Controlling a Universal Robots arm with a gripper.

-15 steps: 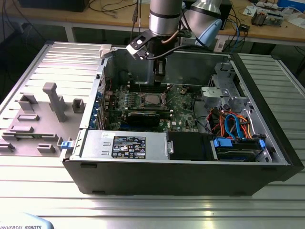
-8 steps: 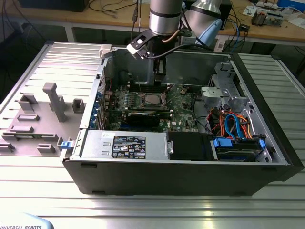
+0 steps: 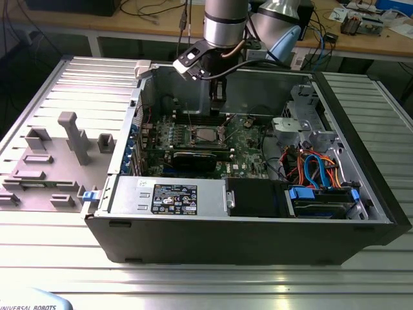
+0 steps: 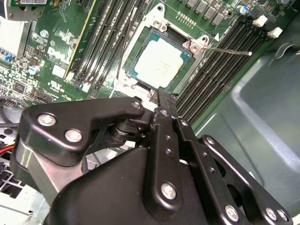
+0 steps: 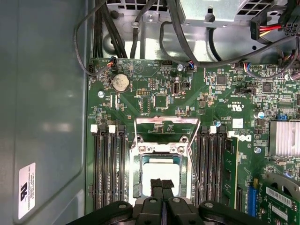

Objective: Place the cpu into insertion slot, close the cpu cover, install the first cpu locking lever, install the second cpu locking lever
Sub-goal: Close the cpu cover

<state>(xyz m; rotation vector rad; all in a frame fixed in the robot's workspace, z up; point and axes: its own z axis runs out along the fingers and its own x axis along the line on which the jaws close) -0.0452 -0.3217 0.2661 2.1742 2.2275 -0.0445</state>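
Hanging over the open black metal computer case [image 3: 258, 240], the black two-finger gripper [image 3: 219, 115] is pointing down at the green motherboard [image 3: 248, 152]. Its fingers are pressing together with nothing between them, as both wrist views are showing.

The small flat square cpu with the dull silver metal top [image 4: 158, 63] is lying level inside the small square dark insertion slot [image 5: 137, 178]. In the exterior view it is sitting at about six o'clock from the gripper, with the long black graphics card [image 3: 193, 159] at six o'clock beyond it. The first step is therefore looking done.

The thin silver-grey metal cpu cover [image 5: 167, 121], a frame with a large window, is standing swung open off the socket rather than lying over the chip, so closing it is looking like work left to do. A thin metal locking lever [image 4: 225, 50] is sticking out free beside the socket, so both lever steps are looking undone too.

The closed fingertips are hovering well above the chip, and they are not touching anything
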